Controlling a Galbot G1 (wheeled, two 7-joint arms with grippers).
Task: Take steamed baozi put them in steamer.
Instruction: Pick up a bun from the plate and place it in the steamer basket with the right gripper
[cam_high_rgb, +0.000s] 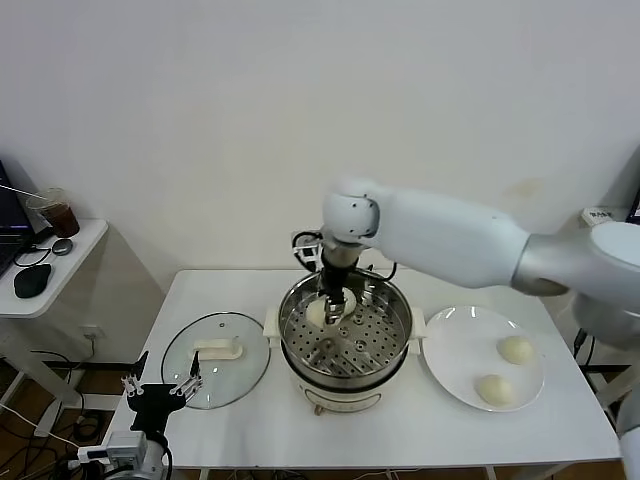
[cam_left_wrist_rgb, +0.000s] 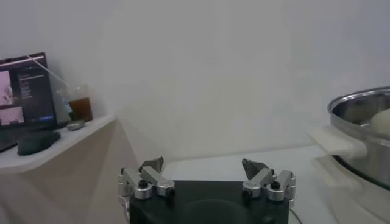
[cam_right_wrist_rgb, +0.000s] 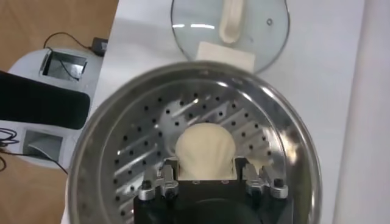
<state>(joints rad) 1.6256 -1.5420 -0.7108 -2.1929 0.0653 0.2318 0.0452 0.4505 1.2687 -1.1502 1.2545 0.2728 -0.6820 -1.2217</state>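
The steel steamer stands mid-table on its white base. My right gripper reaches down into it, shut on one cream baozi just above the perforated tray; its fingers press the bun's two sides. Two more baozi lie on the white plate to the right of the steamer. A fourth baozi lies in the steamer, partly hidden by my right gripper. My left gripper is parked open and empty at the table's front left corner; its wrist view shows its gripper and the steamer's rim.
The round glass lid with its white handle lies flat left of the steamer, also in the right wrist view. A side desk with a cup and mouse stands at far left. A wall is close behind the table.
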